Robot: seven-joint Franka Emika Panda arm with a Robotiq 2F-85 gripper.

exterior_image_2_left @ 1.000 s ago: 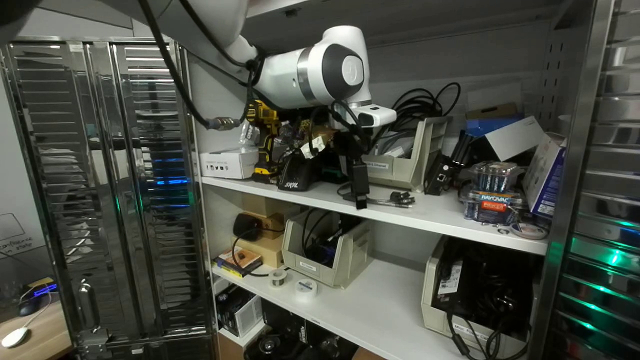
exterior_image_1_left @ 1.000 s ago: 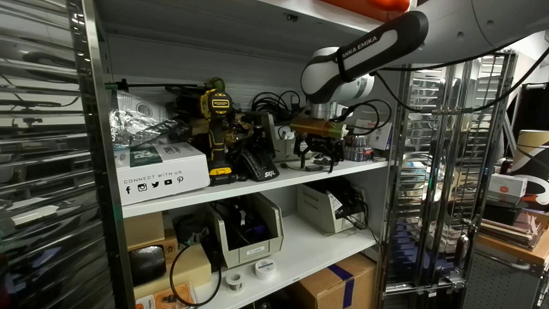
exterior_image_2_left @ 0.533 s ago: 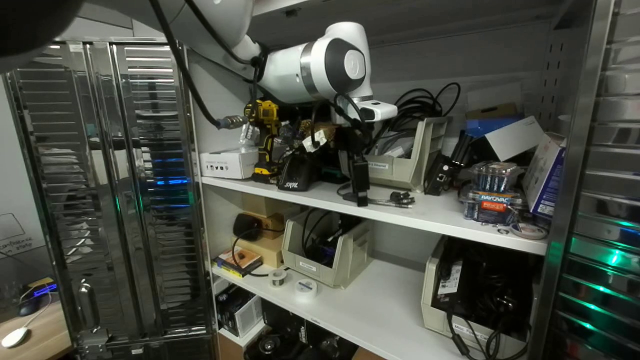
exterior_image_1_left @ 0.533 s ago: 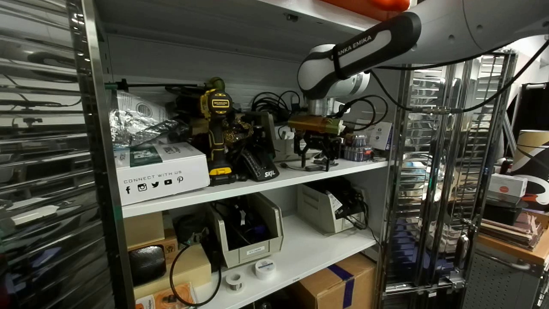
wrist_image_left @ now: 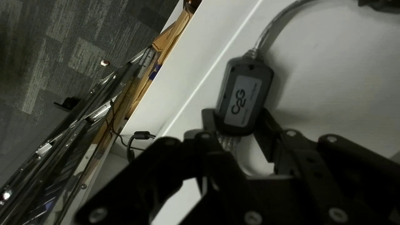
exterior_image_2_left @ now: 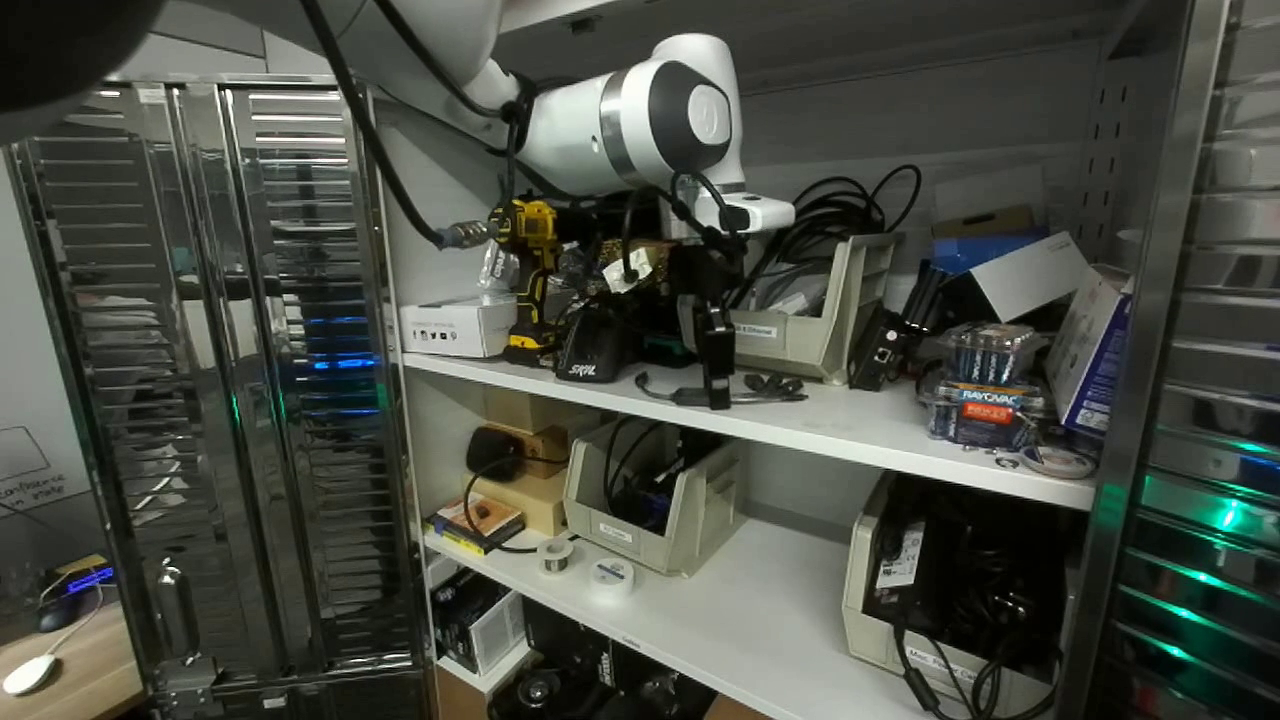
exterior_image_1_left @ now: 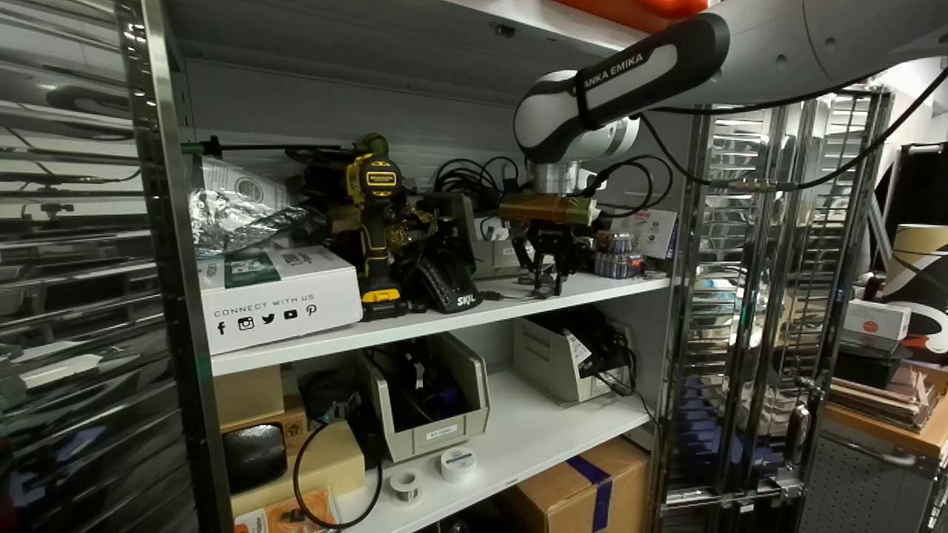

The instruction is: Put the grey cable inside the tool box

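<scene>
Drill (exterior_image_1_left: 375, 229) beside white carton (exterior_image_1_left: 285, 307) — spools (exterior_image_1_left: 458, 466) on lower shelf (exterior_image_1_left: 544, 418).

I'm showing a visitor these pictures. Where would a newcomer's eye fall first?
Probably on the big white robot arm stretched over the cluttered white shelf, its gripper closed on the grey C2G-marked cable in the wrist view. Next, likely the yellow-and-black drill upright on that shelf, next to a white box. Shiny slatted metal panels flank the scene in both exterior views.

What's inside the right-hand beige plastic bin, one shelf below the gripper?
The beige plastic bin holds tangled black cables, with a white label among them; some cables hang over its front. The pile hides its floor.
</scene>
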